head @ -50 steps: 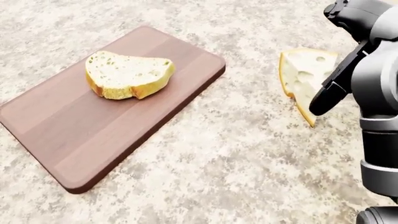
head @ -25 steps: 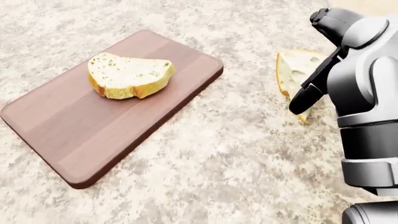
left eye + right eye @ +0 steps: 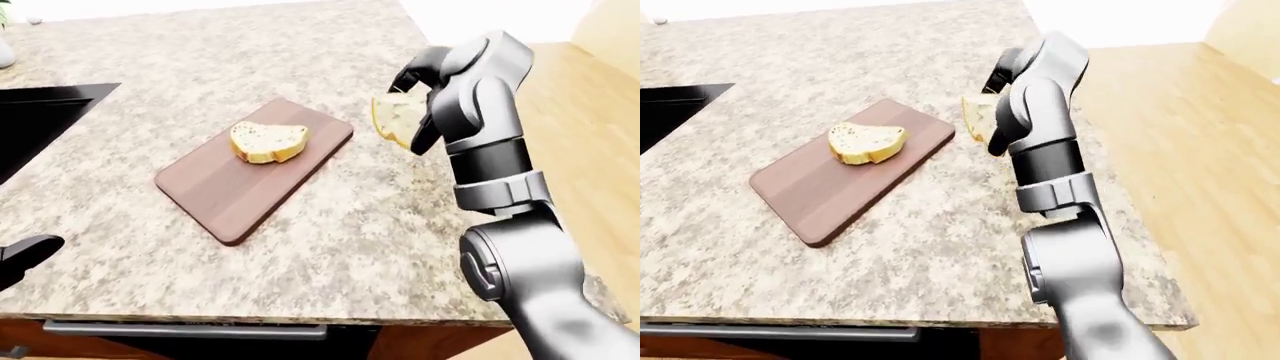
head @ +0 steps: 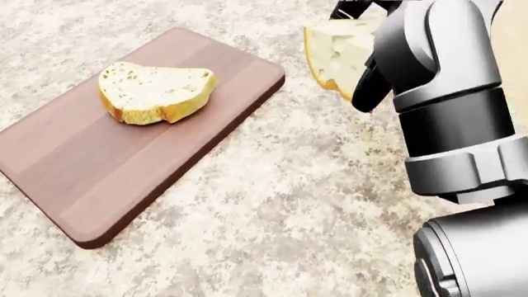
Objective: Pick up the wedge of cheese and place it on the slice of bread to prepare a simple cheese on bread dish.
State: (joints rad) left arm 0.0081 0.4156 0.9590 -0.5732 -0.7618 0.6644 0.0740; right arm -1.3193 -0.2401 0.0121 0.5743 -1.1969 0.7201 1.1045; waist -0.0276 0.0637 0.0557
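The pale yellow wedge of cheese [image 4: 334,49] with holes is at the top right of the head view, just right of the board's far corner. My right hand [image 4: 361,57] is shut on it: black fingers curl over its top edge and a black thumb [image 4: 369,90] presses its lower side. The wedge looks tilted and slightly off the granite. A slice of bread [image 4: 153,91] lies flat on the brown wooden cutting board [image 4: 99,167], to the cheese's left. Only a black tip of my left hand [image 3: 25,255] shows, low at the left edge of the left-eye view.
The speckled granite counter [image 3: 330,225] ends at a right edge just past my right arm, with wooden floor [image 3: 590,127] beyond. A black sink [image 3: 35,120] is sunk into the counter at the left. A counter edge runs along the bottom of the eye views.
My right hand has closed round the cheese and carried it up and left, nearer the board's corner. The camera has shifted slightly; bread and board lie as before.
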